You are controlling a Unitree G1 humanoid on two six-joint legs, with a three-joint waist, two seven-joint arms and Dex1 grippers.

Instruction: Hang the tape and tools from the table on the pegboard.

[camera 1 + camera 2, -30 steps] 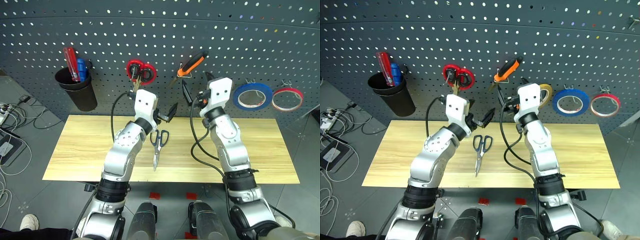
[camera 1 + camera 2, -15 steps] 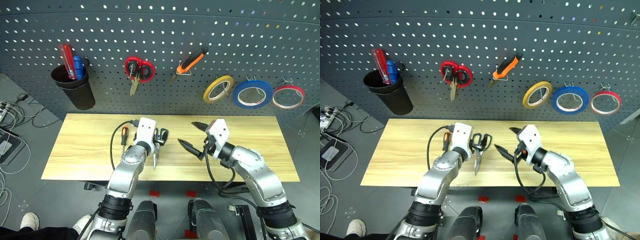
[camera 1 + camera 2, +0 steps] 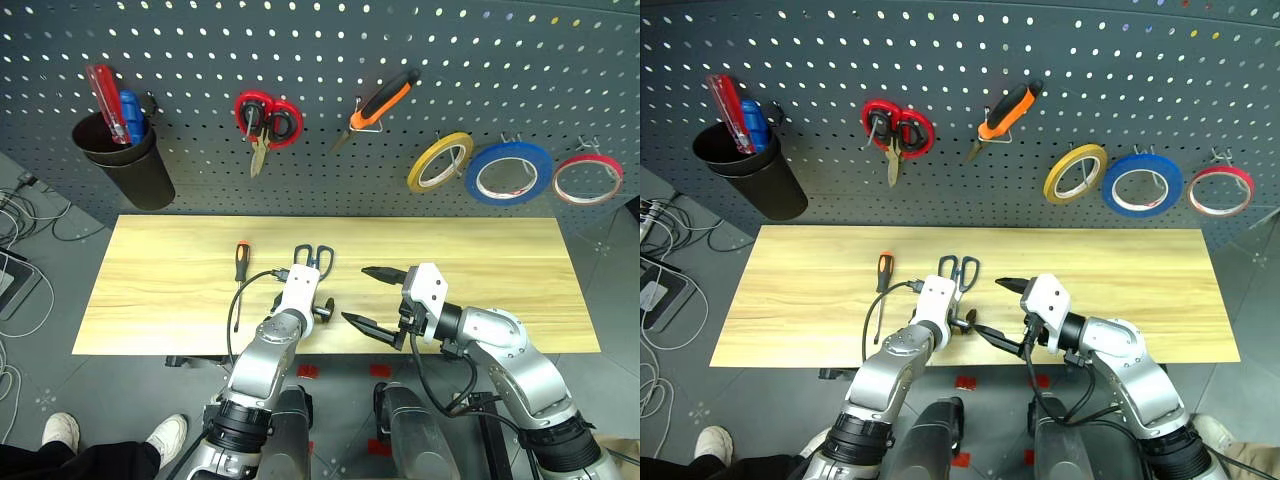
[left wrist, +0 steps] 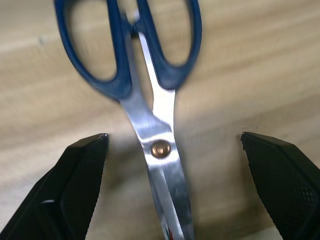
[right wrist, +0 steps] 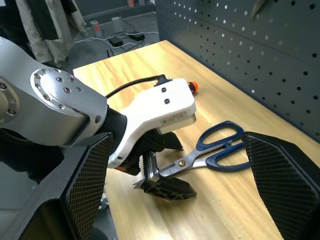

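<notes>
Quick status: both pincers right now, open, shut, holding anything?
Left pincer: open, straddling the blue-handled scissors on the table, not gripping.
Right pincer: open, holding nothing.

The scissors [image 4: 150, 115] are lying flat on the table [image 3: 520, 270] between the left gripper's [image 4: 172, 187] spread fingers, handles pointing away toward the pegboard [image 3: 320, 100], with the right gripper [image 3: 372, 297] standing just beside, to the right.

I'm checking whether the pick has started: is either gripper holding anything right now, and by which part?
Nothing is held. The left gripper is open astride the blue-handled scissors near their pivot, fingers apart from the blades. The right gripper is open and empty.
</notes>
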